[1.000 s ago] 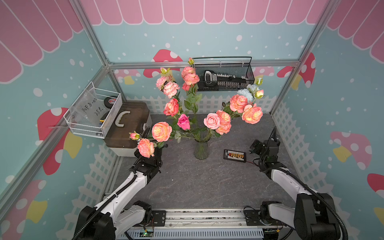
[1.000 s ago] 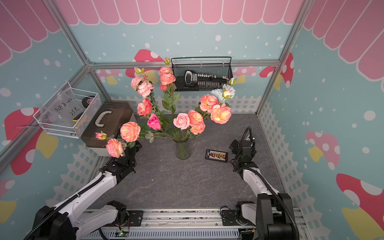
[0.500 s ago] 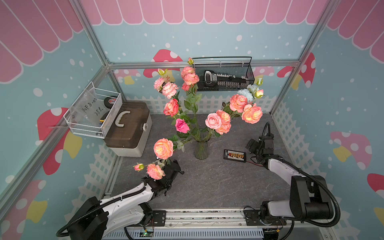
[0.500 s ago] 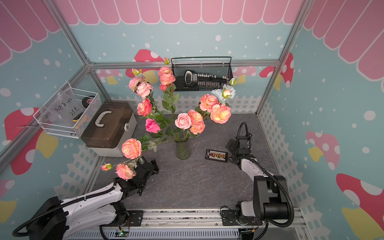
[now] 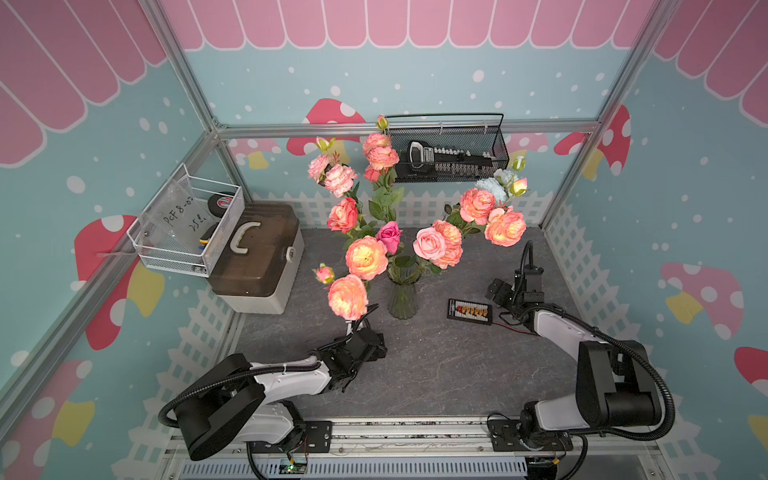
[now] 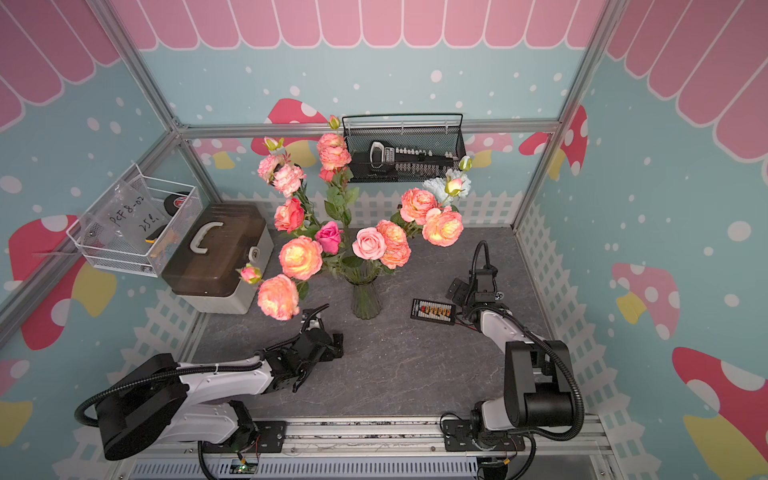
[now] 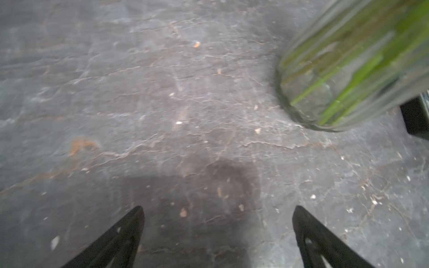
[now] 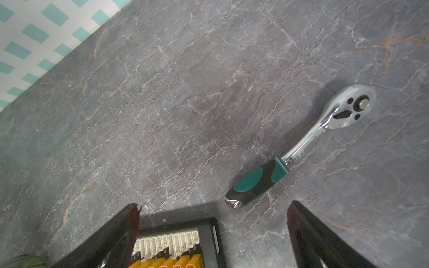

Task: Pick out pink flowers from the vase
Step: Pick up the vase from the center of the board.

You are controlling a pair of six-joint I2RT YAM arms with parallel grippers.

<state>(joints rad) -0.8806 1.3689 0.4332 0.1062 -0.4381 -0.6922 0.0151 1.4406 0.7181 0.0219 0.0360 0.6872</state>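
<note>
Since a second ago the left arm [image 5: 291, 376] has swung away from the toolbox [image 5: 257, 253] and come down low over the table [image 5: 436, 374], ending near the vase [image 5: 402, 299] on its front left; the sprig [image 5: 365, 257] of two coral heads and a bud has swung with it and now stands close beside the vase; whether its stem sits in the vase I cannot tell, since leaves hide the neck; the left gripper [image 7: 217, 207] is spread wide with only bare table between its fingers, the ribbed glass base close ahead and off to one side, green stems showing through it, all rather blurred; the vase stands upright mid-table with the rest of the pink flowers [image 5: 430, 243] fanning out above it, a magenta rose [image 5: 390, 237] among them and pale blue blooms [image 5: 492, 187] at the far right; the right arm [image 5: 557, 328] has also come down a little and turned; the right gripper [image 8: 213, 204] hangs wide apart too, gripping nothing; a black board [image 8: 176, 246] with yellow sockets lies below it, partly under one finger; a ratchet [image 8: 299, 148] lies on the table beyond, clear of both fingers
</note>
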